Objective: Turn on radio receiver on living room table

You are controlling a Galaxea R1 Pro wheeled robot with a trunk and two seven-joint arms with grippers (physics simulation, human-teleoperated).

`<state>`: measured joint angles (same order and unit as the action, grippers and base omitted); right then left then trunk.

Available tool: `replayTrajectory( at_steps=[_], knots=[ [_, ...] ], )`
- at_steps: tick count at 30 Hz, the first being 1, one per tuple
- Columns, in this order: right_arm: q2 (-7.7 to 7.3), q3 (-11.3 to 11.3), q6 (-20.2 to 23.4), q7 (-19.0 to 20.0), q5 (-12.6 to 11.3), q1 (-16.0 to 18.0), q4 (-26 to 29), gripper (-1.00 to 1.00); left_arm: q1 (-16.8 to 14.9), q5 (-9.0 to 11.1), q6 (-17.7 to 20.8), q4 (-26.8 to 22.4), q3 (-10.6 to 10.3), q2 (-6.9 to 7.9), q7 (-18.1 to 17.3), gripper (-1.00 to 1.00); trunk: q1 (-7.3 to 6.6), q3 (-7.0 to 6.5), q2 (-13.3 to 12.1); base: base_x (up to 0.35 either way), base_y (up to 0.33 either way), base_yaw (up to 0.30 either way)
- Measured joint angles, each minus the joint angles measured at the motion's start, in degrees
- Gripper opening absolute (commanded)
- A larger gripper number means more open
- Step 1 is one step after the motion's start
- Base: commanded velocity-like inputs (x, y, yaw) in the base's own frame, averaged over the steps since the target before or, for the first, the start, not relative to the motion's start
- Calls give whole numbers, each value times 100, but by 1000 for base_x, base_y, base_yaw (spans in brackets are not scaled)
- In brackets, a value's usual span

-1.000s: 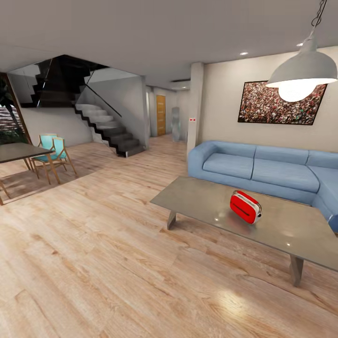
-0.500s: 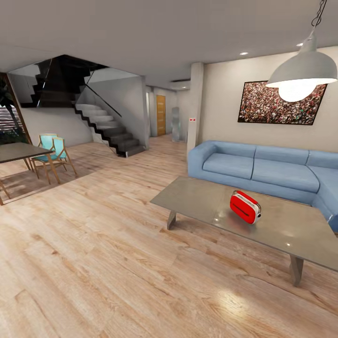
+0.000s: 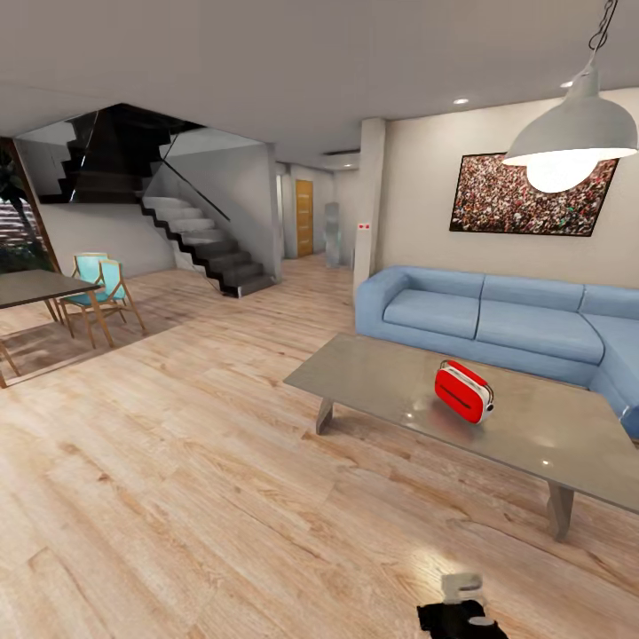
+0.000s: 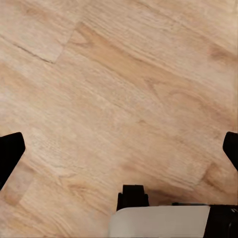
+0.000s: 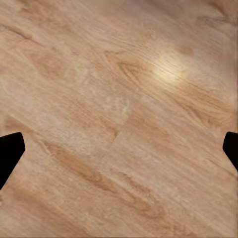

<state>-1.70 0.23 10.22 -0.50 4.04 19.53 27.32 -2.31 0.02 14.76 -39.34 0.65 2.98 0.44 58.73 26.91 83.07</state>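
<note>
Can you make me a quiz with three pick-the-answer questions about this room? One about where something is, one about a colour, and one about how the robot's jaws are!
1. Where is the radio receiver?
A. On the table
B. On the sofa
C. On the floor

2. What colour is the sofa?
A. Green
B. Blue
C. Brown

3. How do the jaws of the left gripper stand?
A. Shut on the radio
B. Shut on nothing
C. Open, with only floor between them

Answers:
1. A: in the head view the red radio stands on the grey tabletop, in front of the sofa.
2. B: its cushions and arms are light blue.
3. C: in the left wrist view the two dark fingertips sit at opposite edges of the picture, wood planks between them.
</note>
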Motion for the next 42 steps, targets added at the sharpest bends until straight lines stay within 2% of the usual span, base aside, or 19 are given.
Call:
replayTrajectory(
  at_steps=[4,7,10,13,21,29,42],
  knots=[
    [-1,0,34,8,8,329,1,100,-341,5,316,92,122,14,0,100,0,2,0,0,0,0],
    [0,8,45,36,86,452,6,100,-585,5,414,134,350,23,-2,100,0,2,0,0,0,0],
    [-3,11,4,53,251,482,7,100,-648,10,390,146,459,19,-21,100,0,2,1,0,0,0],
    [-1,12,-88,53,312,489,-5,100,-663,11,227,153,506,-15,-22,100,0,2,1,0,0,0],
    [-3,3,-124,17,325,490,1,100,-665,-2,126,397,482,10,-2,100,0,2,1,155,-148,-161],
    [-5,3,-125,15,325,490,1,100,-665,-11,116,420,480,10,0,100,0,2,1,242,-244,-243],
    [1,12,-125,32,325,490,-7,100,-665,6,115,421,480,-6,0,100,0,2,1,245,-249,-21]
  ],
)
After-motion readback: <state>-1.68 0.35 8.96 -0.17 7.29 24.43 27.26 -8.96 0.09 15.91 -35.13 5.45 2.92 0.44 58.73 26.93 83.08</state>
